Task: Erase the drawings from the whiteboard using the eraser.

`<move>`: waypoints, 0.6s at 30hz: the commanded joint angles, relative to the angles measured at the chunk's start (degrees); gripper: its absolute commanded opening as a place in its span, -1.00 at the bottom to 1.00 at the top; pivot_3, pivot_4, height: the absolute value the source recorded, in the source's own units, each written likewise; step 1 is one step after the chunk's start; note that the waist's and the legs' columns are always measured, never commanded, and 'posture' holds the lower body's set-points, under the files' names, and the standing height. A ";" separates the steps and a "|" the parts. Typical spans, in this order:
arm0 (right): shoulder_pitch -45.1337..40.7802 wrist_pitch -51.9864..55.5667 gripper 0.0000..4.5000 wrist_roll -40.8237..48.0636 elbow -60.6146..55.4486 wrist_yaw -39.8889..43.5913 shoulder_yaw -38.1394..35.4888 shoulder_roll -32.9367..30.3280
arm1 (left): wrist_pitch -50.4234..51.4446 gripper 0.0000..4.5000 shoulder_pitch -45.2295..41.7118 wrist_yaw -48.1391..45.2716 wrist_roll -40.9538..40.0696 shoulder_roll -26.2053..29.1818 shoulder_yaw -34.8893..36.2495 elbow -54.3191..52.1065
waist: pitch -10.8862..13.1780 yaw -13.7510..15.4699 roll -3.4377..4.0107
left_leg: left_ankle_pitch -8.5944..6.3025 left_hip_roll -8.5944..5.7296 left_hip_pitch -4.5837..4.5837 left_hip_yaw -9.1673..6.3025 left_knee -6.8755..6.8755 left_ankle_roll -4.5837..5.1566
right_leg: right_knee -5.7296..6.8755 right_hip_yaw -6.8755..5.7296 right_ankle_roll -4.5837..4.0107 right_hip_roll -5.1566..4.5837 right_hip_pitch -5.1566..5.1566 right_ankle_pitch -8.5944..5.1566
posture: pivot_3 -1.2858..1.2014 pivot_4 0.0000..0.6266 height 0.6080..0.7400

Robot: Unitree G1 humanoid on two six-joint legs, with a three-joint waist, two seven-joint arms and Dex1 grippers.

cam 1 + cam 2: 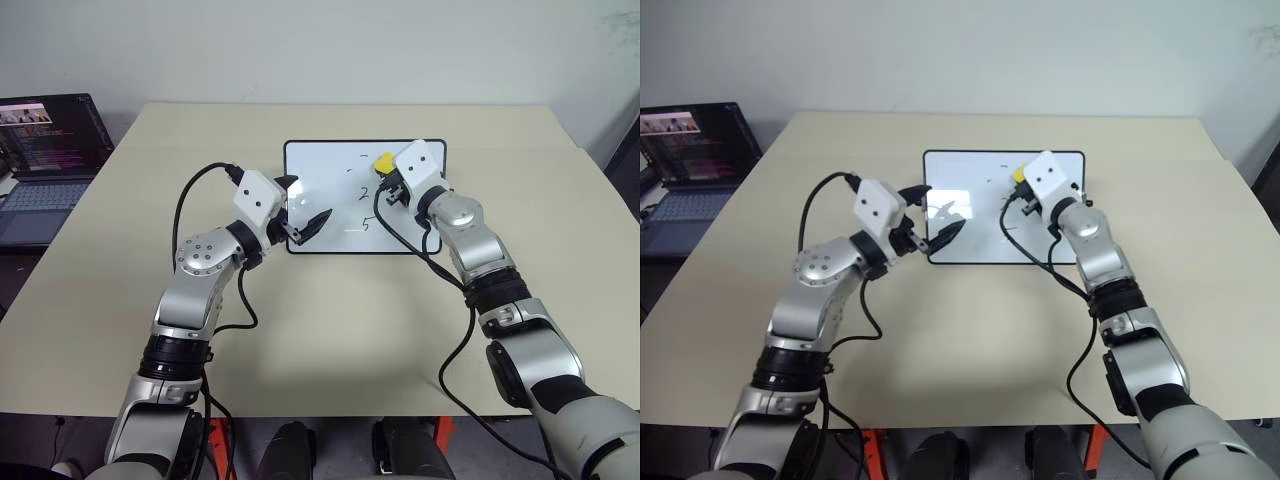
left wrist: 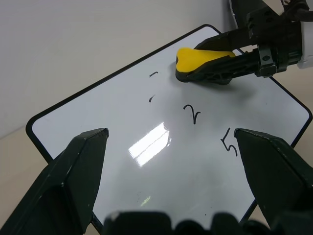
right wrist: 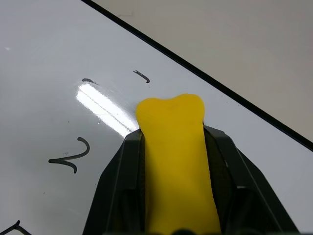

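Observation:
The whiteboard [image 1: 330, 170] lies flat at the table's middle. Its drawings run in a column: two short lines [image 2: 153, 74], a "2" [image 2: 193, 113] and a "5" [image 2: 230, 145]. My right gripper [image 1: 388, 172] is shut on the yellow eraser [image 1: 383, 161], whose dark underside meets the board beside the top short line. In the right wrist view the eraser [image 3: 176, 147] sits pinched between both fingers. My left gripper [image 1: 305, 203] stands open at the board's left edge, its fingers [image 2: 73, 181] spread wide with nothing between them.
An open laptop [image 1: 45, 160] stands at the table's far left corner. The beige table [image 1: 300, 330] stretches bare in front of the board. Black cables loop from both wrists over the tabletop.

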 commanded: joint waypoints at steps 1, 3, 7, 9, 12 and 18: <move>-1.24 1.74 -0.42 1.50 -2.14 -1.11 -2.04 1.21 | -1.22 1.00 -1.62 -0.30 0.18 0.06 0.20 -0.86 | 0.00 -0.07 0.00 | 0.00 0.00 0.00 0.00 0.00 0.00 | 0.00 0.00 0.00 0.00 0.00 0.00 | 0.03 -0.52 1.00; -2.16 1.60 -0.42 2.53 -3.61 -1.49 -2.38 3.25 | -1.31 1.00 -1.61 -0.39 0.19 0.15 0.24 -0.81 | 0.00 -0.13 0.00 | 0.00 0.00 0.00 0.00 0.00 0.00 | 0.00 0.00 0.00 0.00 0.00 0.00 | 0.03 -0.52 1.00; -3.20 0.14 -0.42 3.17 -5.49 -2.11 -2.41 6.19 | -1.32 1.00 -1.48 -0.46 0.18 0.21 0.28 -0.97 | 0.01 -0.38 0.01 | 0.00 0.02 -0.04 0.03 -0.04 0.00 | -0.01 0.03 0.00 0.01 -0.08 0.00 | 0.03 -0.52 1.00; -3.79 -0.10 -0.42 3.19 -5.64 -2.53 -2.25 7.58 | -1.31 1.00 -1.42 -0.46 0.21 0.23 0.29 -1.04 | 0.01 -0.44 0.01 | 0.00 0.04 -0.06 0.04 -0.08 -0.01 | -0.02 0.04 0.00 0.02 -0.13 0.00 | 0.03 -0.52 1.00; -4.89 -0.68 -0.42 2.99 -4.39 -2.97 -2.05 9.24 | -1.25 1.00 -1.34 -0.37 0.24 0.15 0.30 -1.23 | 0.01 -0.35 0.01 | 0.01 0.04 -0.11 0.04 -0.09 -0.03 | -0.06 0.02 0.00 0.02 -0.16 0.00 | 0.03 -0.52 1.00; -7.90 -2.93 -0.42 1.97 0.09 -3.46 -1.36 11.63 | -1.10 1.00 -0.77 -0.18 0.33 0.03 0.20 -1.71 | 0.01 -0.23 0.01 | 0.01 0.03 -0.12 0.04 -0.09 -0.02 | -0.07 0.02 0.00 0.01 -0.16 0.00 | 0.03 -0.52 1.00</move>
